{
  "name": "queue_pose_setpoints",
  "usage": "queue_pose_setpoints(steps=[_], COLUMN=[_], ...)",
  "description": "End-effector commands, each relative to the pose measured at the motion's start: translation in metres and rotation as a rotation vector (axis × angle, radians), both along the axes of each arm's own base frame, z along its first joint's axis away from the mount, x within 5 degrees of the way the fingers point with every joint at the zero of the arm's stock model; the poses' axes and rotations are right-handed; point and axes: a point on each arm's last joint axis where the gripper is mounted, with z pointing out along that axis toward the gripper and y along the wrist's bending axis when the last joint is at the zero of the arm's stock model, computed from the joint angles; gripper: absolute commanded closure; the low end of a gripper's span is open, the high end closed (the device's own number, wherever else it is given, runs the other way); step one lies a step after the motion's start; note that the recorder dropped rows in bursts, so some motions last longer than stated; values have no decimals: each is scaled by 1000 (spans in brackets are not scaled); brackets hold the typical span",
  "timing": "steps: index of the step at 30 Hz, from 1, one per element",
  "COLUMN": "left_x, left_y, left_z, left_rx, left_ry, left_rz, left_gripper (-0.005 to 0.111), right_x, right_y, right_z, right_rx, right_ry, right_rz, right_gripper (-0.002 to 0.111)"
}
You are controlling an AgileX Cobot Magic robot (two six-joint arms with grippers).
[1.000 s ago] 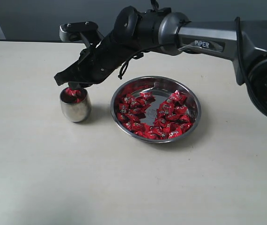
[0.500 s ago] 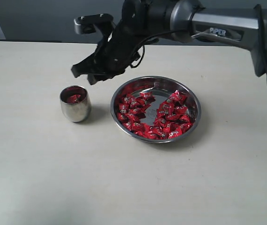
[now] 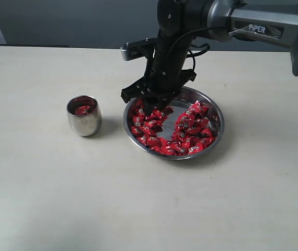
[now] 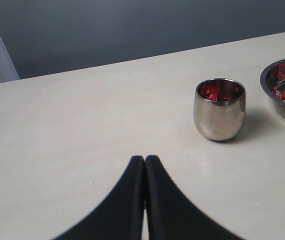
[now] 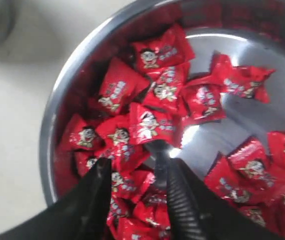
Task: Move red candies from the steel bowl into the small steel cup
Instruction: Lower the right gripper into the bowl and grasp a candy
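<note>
Right tool (image 5: 138, 167) moved over steel bowl (image 3: 176, 156), spread | left tool (image 4: 144, 159) pressed together | red candies (image 5: 152, 125) crinkly (printed faces)

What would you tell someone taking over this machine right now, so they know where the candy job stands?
Right claw: open, empty, low over the steel bowl.
Left claw: shut, empty, well apart from the small steel cup.
Red candies: most lie in the bowl, and some are already in the cup.
Left to do: close the right claw on a candy, carry it to the cup, drop it in, and repeat.
</note>
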Motion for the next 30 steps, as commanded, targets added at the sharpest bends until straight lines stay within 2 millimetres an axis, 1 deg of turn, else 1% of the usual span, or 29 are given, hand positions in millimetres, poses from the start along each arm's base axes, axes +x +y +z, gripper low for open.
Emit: queue_pose_setpoints(steps=[1,3,5,13,16,18,21,24,30], left_x=[0,0,0,0,0,0,0,0,0], left_y=[-1,-1,-1,-1,-1,-1,-1,-1,-1], left_z=[1,1,1,1,1,1,1,1,1], left_rx=[-7,-7,-7,-7,-7,-7,-7,-7,-7], left_ry=[-12,-12,-12,-12,-12,-12,-12,-12,-12], left_rz=[-10,-10,-10,-10,-10,-10,-10,-10,-10], left_gripper=[106,106,106,106,106,106,106,106,106], right_x=[-2,-1,-1,4,3,2,1,1,3], right_y=[4,3,2,4,4,4,3,3,4], right_z=[-10,-19,-26,-41,-48,-54,-59,-59,-49], right_rx=[33,17,-5,-12,-16,-27,-41,-45,-23], right_ry=[54,73,87,70,89,110,139,137,98], right_rz=[45,47,53,46,44,46,48,50,46], right_gripper=[68,61,59,60,60,63,77,86,86])
